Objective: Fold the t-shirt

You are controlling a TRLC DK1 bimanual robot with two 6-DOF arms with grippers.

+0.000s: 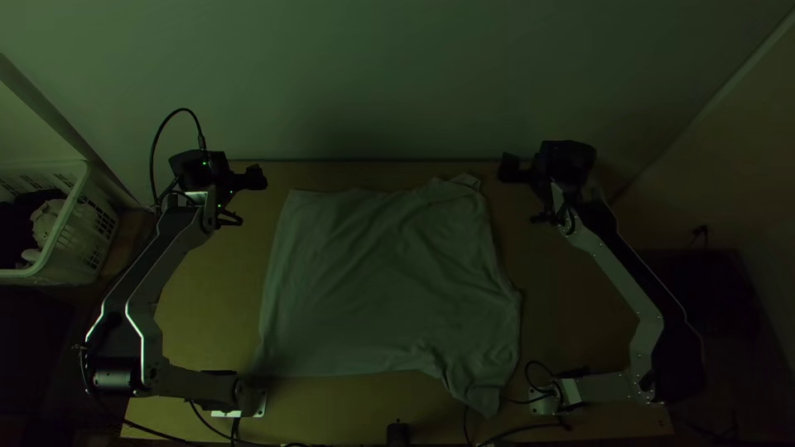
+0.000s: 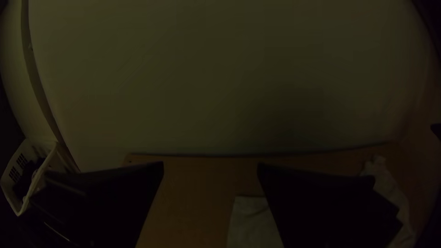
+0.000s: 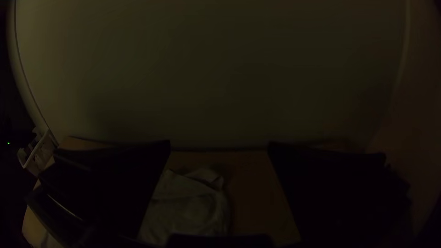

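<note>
On my feed, the t-shirt (image 1: 389, 281) looks plain and pale, the tabletop (image 1: 215, 290) tan, the basket (image 1: 79, 248) at nine o'clock white, the left pincer (image 1: 253, 177) at ten and right pincer (image 1: 508, 168) at two both black.

The light wooden table (image 1: 211, 290) supports one t-shirt (image 1: 381, 281), spread over the middle, with its far right corner turned over and its near right part creased. Two arm bases (image 1: 544, 403) are positioned along the near edge, with black cables (image 1: 530, 427) beside them.
</note>
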